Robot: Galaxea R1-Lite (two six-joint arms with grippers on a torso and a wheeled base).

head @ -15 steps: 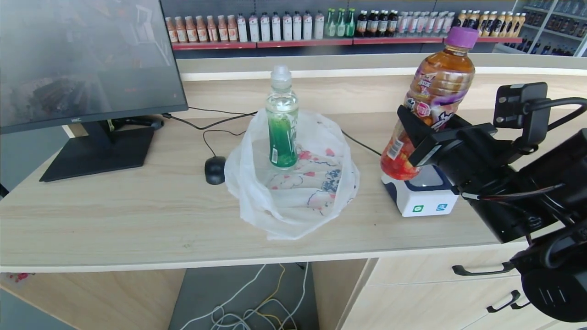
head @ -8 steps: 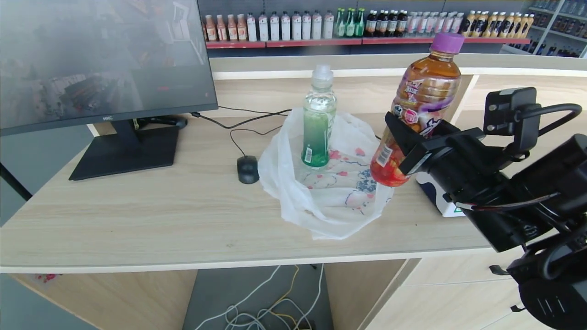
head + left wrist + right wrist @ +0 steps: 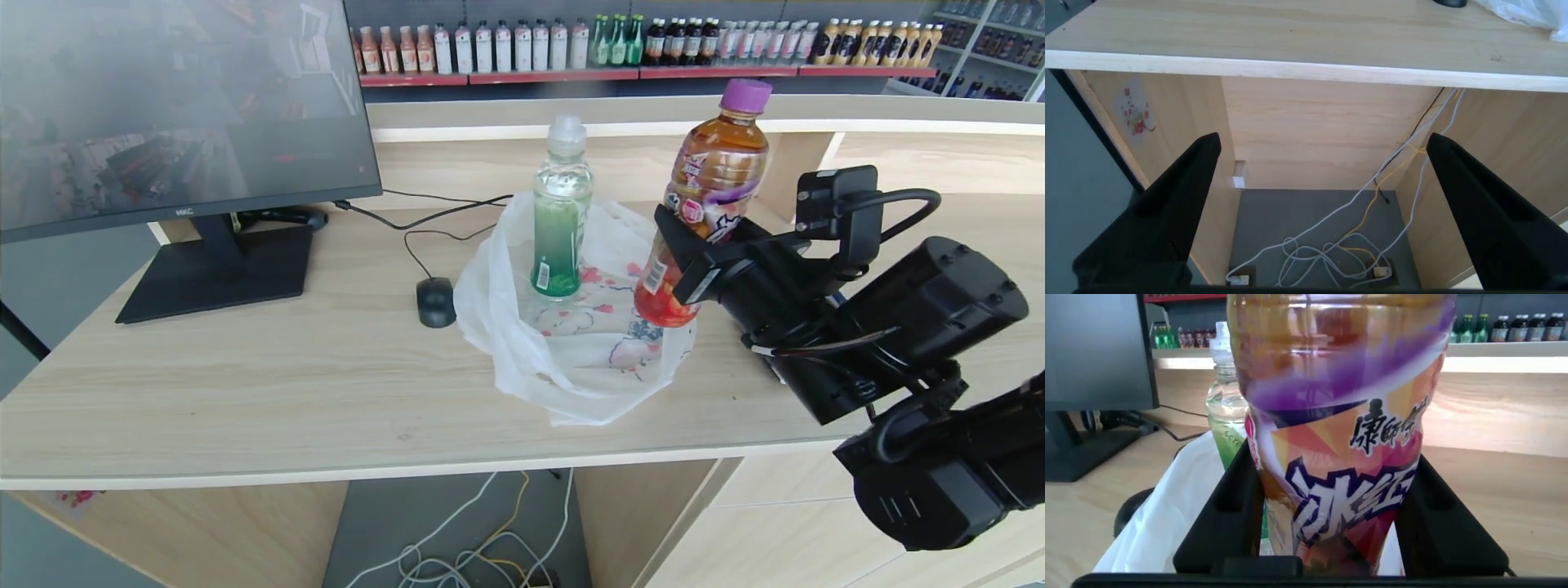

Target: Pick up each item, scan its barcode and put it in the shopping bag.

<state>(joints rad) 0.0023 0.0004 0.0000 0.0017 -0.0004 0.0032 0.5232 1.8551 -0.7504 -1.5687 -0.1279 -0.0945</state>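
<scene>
My right gripper (image 3: 692, 249) is shut on an orange tea bottle (image 3: 709, 188) with a purple cap, holding it upright and slightly tilted, its base over the right rim of the white shopping bag (image 3: 571, 359). A green-label bottle (image 3: 560, 220) stands upright inside the bag. In the right wrist view the tea bottle (image 3: 1339, 433) sits between my right gripper (image 3: 1335, 539) fingers, with the green-label bottle (image 3: 1226, 400) and the bag (image 3: 1151, 531) beyond. My left gripper (image 3: 1323, 216) hangs open in front of the counter's front edge (image 3: 1290, 65), holding nothing.
A monitor (image 3: 163, 106) on its stand is at the counter's back left. A black mouse (image 3: 435, 300) with its cable lies just left of the bag. Loose cables (image 3: 1347, 237) lie under the counter. Shelves of bottles (image 3: 653, 41) line the back wall.
The head camera has shifted. My right gripper has carried the tea bottle left, from above the white scanner box to the bag's right rim; the arm now hides the scanner.
</scene>
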